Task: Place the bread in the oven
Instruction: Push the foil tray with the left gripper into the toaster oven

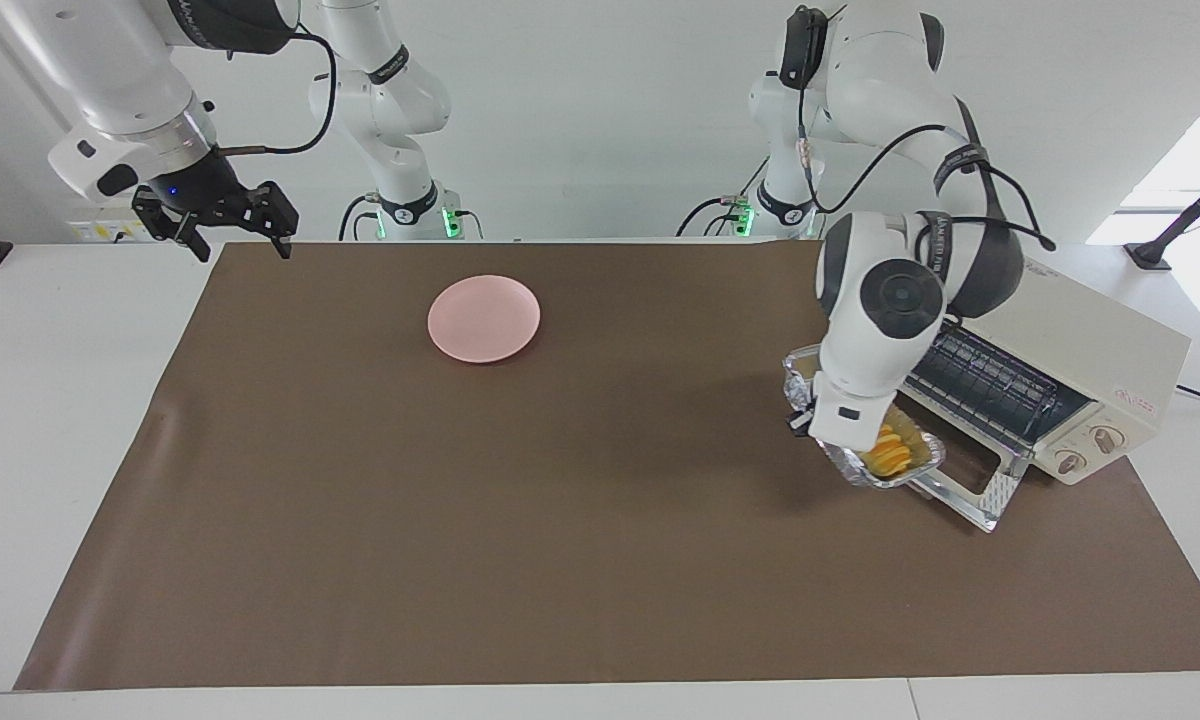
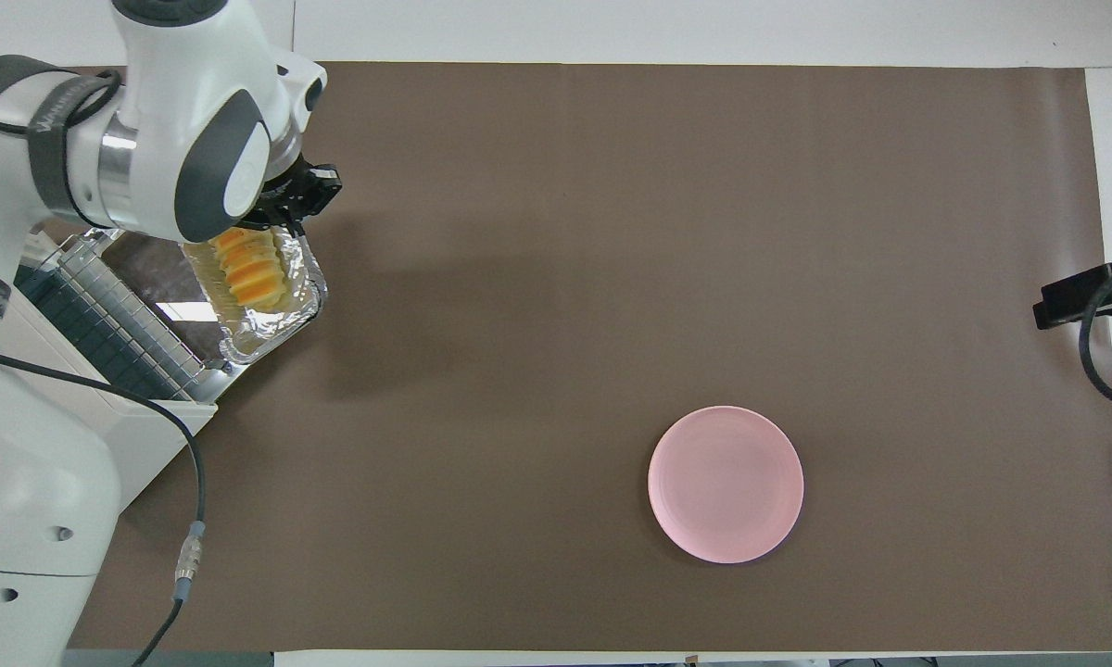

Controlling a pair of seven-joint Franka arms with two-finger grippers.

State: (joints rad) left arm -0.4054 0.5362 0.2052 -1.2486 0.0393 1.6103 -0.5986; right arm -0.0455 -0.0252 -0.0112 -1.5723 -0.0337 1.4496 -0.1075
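Bread (image 2: 250,269) rides in its foil tray (image 2: 273,324), pinched at the rim by the left gripper (image 2: 292,199), over the oven (image 1: 1060,370) door; sliding inside remains. Right gripper (image 1: 225,225) waits, spread.

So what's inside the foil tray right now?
The bread lies in the foil tray, which the left gripper holds over the oven's open door. The loaf's gripper end is covered.

Bread (image 1: 887,455) partly hidden by wrist.

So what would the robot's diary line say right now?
left gripper: shut on foil tray | bread: in tray, over oven door | right gripper: open, waiting
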